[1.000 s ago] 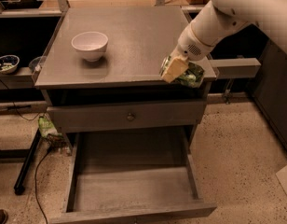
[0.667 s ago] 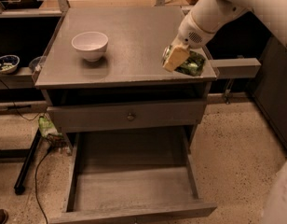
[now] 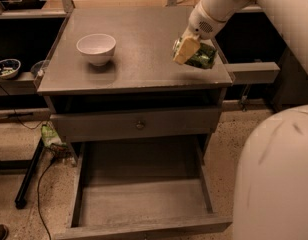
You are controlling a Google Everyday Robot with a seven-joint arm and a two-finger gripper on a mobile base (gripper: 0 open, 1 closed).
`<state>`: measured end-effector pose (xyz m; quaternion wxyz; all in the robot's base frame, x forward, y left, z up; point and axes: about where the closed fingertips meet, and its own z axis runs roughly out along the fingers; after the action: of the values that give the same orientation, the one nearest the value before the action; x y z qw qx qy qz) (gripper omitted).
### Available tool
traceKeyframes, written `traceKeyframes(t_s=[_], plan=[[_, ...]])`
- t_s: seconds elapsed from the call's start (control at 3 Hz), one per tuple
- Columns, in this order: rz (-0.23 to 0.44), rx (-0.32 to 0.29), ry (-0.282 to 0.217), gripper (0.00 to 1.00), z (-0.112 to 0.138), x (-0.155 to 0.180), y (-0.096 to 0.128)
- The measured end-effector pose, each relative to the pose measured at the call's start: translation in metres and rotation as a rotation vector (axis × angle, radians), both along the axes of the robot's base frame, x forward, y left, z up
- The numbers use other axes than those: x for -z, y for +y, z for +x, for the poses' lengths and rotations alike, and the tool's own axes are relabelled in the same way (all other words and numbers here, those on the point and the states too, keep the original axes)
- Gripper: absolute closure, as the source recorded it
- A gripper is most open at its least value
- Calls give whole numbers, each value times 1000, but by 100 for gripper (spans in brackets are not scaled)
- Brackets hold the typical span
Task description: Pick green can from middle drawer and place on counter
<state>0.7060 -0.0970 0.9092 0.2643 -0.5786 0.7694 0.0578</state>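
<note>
Grey counter (image 3: 139,64): one green can (image 3: 202,57) clamped in the claw (image 3: 187,51) above it.

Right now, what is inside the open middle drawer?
The middle drawer shows only bare grey floor; its rear is hidden beneath the closed drawer above. The gripper holds the green can over the counter.

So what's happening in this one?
The robot's tool is clamped on the green can, holding it tilted over the right side of the counter, near the edge. The can does not touch the surface. The middle drawer below is pulled open, its floor bare. A white bowl sits on the counter's left side, well apart from the can.
</note>
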Motion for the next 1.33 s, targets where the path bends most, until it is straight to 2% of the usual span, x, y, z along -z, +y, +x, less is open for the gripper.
traceKeyframes(t_s=[0.33, 0.67, 1.33], plan=[[26, -24, 29, 100, 18, 9, 4], [47, -66, 74, 100, 43, 29, 19], [62, -102, 111, 100, 55, 47, 31]])
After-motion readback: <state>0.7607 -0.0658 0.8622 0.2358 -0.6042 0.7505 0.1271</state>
